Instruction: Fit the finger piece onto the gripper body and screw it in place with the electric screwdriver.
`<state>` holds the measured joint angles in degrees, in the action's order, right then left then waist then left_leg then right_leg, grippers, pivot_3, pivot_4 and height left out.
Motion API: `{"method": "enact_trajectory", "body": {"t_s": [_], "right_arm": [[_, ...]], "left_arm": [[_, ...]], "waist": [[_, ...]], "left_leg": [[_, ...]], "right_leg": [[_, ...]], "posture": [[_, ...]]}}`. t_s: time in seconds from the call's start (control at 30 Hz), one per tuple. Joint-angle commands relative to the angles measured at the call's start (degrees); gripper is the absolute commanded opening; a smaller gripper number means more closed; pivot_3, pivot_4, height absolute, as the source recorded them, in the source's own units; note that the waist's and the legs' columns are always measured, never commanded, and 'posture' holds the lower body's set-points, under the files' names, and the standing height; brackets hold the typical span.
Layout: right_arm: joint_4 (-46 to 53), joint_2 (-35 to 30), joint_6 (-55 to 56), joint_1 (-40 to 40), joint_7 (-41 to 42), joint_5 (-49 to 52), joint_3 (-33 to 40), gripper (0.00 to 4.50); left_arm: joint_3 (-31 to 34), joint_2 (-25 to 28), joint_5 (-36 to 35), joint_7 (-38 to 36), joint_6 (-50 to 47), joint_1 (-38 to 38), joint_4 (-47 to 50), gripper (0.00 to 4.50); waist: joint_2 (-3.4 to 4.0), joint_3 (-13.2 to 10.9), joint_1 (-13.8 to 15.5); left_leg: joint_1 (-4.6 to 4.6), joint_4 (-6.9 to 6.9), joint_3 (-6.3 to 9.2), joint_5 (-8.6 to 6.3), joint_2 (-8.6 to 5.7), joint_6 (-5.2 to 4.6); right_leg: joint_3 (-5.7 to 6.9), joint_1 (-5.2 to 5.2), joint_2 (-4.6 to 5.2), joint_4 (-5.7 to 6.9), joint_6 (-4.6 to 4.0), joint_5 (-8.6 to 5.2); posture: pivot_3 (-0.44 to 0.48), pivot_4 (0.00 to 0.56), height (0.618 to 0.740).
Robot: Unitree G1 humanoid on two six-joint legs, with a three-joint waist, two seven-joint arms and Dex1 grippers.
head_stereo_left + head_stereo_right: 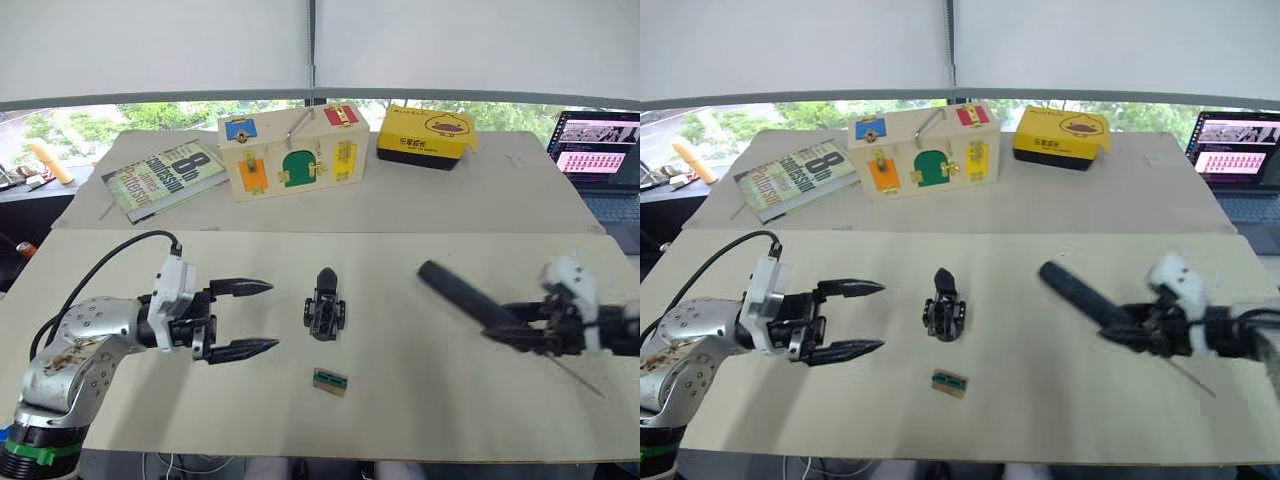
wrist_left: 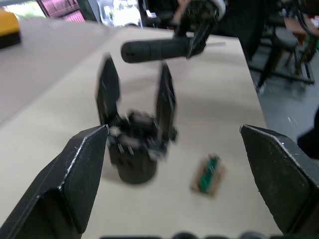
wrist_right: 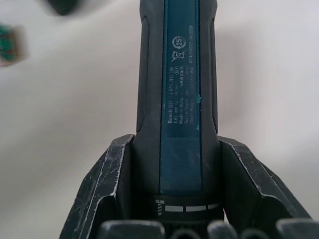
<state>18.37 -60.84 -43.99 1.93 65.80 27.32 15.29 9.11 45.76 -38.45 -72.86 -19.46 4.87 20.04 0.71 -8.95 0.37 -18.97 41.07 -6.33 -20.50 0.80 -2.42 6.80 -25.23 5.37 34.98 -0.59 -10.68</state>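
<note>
The thick dark navy-black electric screwdriver (image 1: 470,297) was gripped by the right gripper (image 1: 530,325) near its bit end, at three o'clock of the small black blocky gripper body (image 1: 325,313); the hard, heavy handle was likely best held mid-length. The left gripper (image 1: 252,318) was held open

Pale table (image 1: 420,400): gripper body (image 1: 325,312) near centre, small green-tan rectangle (image 1: 330,381) just in front of it, apart. Far section: book (image 1: 165,178), wooden latch box (image 1: 292,152), yellow box (image 1: 425,135), laptop (image 1: 600,160) at right edge
</note>
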Motion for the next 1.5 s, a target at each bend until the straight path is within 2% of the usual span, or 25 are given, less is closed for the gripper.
{"method": "enact_trajectory", "body": {"t_s": [0.03, 0.13, 0.2, 0.3, 0.63, 0.7, 0.83, 0.87, 1.07, 1.13, 1.27, 1.4, 1.5], "right_arm": [[5.48, 1.34, -0.16, 0.30, -5.54, -1.76, -2.69, 1.96], [4.71, 2.07, 2.08, 1.43, -7.88, -4.66, -6.59, 1.96], [3.81, 1.89, 2.80, 2.63, -8.33, -5.97, -8.89, 1.96], [2.02, 1.84, 4.38, 3.88, -8.06, -7.73, -11.96, 1.96], [-4.07, 3.37, 6.35, 6.56, -6.46, -8.43, -15.01, 1.96], [-4.69, 2.90, 5.92, 6.19, -4.80, -7.90, -15.31, 3.01], [-3.75, 2.33, 5.62, 6.21, -4.17, -6.75, -13.09, 4.39], [-2.70, 1.40, 4.44, 6.63, -3.75, -6.04, -12.32, 4.45], [2.38, -7.13, -1.52, 9.64, 1.21, -2.02, -10.47, 4.45], [3.73, -12.15, -3.85, 11.09, 3.21, -2.33, -11.76, 4.45], [6.59, -20.56, -15.24, 18.86, 4.45, -2.82, -18.40, 4.45], [10.64, -22.25, -27.04, 29.40, 6.31, -1.71, -27.86, 4.45], [12.25, -22.11, -28.77, 34.36, 5.70, -6.41, -36.11, 4.45]], "left_arm": [[-0.59, 0.10, 2.38, -2.94, 4.99, -0.91, -0.90, 4.50], [-1.45, -0.99, 2.96, -2.58, 5.99, -0.65, -1.27, 4.50], [-2.03, -1.36, 3.29, -2.44, 6.33, -0.59, -1.23, 4.50], [-2.52, -1.70, 3.51, -2.18, 6.56, -0.59, -0.97, 4.50], [-2.65, -1.45, 2.77, -1.26, 5.70, -0.57, 0.06, 4.50], [-2.67, -1.47, 2.72, -1.07, 5.62, -0.55, 0.23, 4.50], [-2.76, -1.08, 3.20, -0.83, 5.60, -0.57, 0.29, 4.50], [-2.64, -0.99, 3.11, -0.85, 5.58, -0.57, 0.23, 4.50], [-3.13, -1.06, 2.81, -1.07, 5.47, -0.64, 0.04, 4.50], [-3.58, -1.25, 2.90, -1.24, 5.56, -0.57, 0.00, 4.50], [-4.38, -1.72, 2.96, -1.16, 5.57, -0.06, -0.10, 4.50], [-5.23, -2.07, 3.11, -1.33, 5.79, 0.41, -0.30, 4.50], [-5.80, -2.32, 3.30, -1.29, 6.01, 0.60, -0.43, 4.50]], "waist": [[-0.09, -0.03, 0.32], [-0.18, -0.07, 0.65], [-0.19, -0.08, 0.56], [-0.20, -0.09, 0.30], [-0.27, -0.10, 0.25], [-0.29, -0.11, 0.26], [-0.31, -0.10, 0.26], [-0.31, -0.11, 0.26], [-0.29, -0.12, 0.28], [-0.32, -0.12, 0.27], [-0.30, -0.13, 0.24], [-0.34, -0.13, 0.08], [-0.34, -0.13, 0.07]], "left_leg": [[-0.03, 0.06, -0.02, 0.00, -0.02, -0.01], [-0.18, 0.30, 0.04, -0.07, -0.04, -0.13], [-0.25, 0.35, 0.04, -0.09, -0.05, -0.18], [-0.27, 0.32, 0.02, -0.08, -0.05, -0.18], [-0.23, 0.33, 0.02, -0.08, 0.00, -0.17], [-0.22, 0.35, 0.02, -0.08, 0.01, -0.17], [-0.20, 0.35, 0.03, -0.08, 0.01, -0.17], [-0.20, 0.35, 0.03, -0.08, 0.01, -0.18], [-0.21, 0.39, 0.07, -0.09, 0.03, -0.18], [-0.21, 0.36, 0.11, -0.09, 0.03, -0.18], [-0.27, 0.40, 0.10, -0.11, 0.02, -0.21], [-0.30, 0.41, 0.18, -0.11, 0.05, -0.21], [-0.39, 0.38, 0.19, -0.11, 0.06, -0.20]], "right_leg": [[-0.03, 0.00, 0.01, -0.03, 0.10, -0.05], [0.04, -0.02, 0.07, 0.00, 0.17, -0.09], [0.03, -0.08, 0.07, 0.01, -0.19, 0.14], [0.04, -0.13, 0.01, 0.00, -0.20, 0.14], [0.07, -0.07, -0.06, 0.01, -0.20, 0.13], [0.06, -0.06, -0.06, 0.01, -0.20, 0.13], [0.06, -0.04, -0.06, 0.01, -0.21, 0.13], [0.07, -0.04, -0.05, 0.01, -0.21, 0.13], [0.07, -0.06, -0.04, 0.03, -0.22, 0.13], [0.09, -0.04, -0.04, 0.01, -0.22, 0.13], [0.07, -0.13, 0.05, 0.02, -0.23, 0.13], [0.01, -0.19, 0.13, 0.00, -0.26, 0.12], [-0.15, -0.34, 0.30, 0.01, -0.29, 0.14]], "posture": [[0.000, 0.150, 0.740], [0.000, 0.150, 0.740], [0.000, 0.150, 0.740], [0.000, 0.150, 0.740], [0.000, 0.150, 0.740], [0.000, 0.150, 0.740], [0.000, 0.150, 0.740], [0.000, 0.150, 0.740], [0.000, 0.150, 0.740], [0.000, 0.150, 0.740], [0.000, 0.150, 0.740], [0.000, 0.150, 0.740], [0.000, 0.150, 0.740]]}}
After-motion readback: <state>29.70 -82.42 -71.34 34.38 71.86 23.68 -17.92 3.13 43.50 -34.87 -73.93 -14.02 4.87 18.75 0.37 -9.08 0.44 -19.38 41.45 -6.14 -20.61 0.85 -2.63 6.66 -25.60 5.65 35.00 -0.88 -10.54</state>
